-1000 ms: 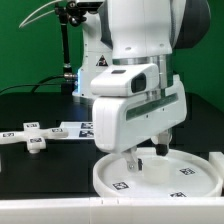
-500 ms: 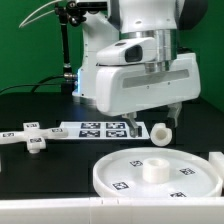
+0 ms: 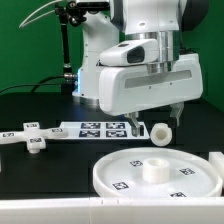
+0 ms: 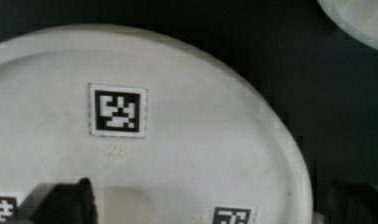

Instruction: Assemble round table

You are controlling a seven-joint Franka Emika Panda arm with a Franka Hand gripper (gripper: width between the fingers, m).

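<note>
The large rimmed round disc (image 3: 160, 174) lies flat at the front of the table, with a raised hub (image 3: 155, 167) in its middle. It fills most of the wrist view (image 4: 168, 90), where a square tag (image 4: 118, 108) shows on it. The short cylinder leg (image 3: 160, 131) lies on its side behind the disc. The cross-shaped base (image 3: 30, 138) lies at the exterior view's left. My gripper (image 3: 155, 118) hangs above the disc's far edge, near the leg. It is open and empty, with both dark fingertips (image 4: 61, 202) in the wrist view.
The marker board (image 3: 95, 128) lies flat between the cross-shaped base and the leg. A black stand (image 3: 68, 50) rises at the back in front of the green wall. A white part edge (image 3: 216, 160) shows at the exterior view's right.
One second ago my gripper was low over the disc's hub. It has since risen and drawn back toward the leg, empty. It has hardly moved in the last half second.
</note>
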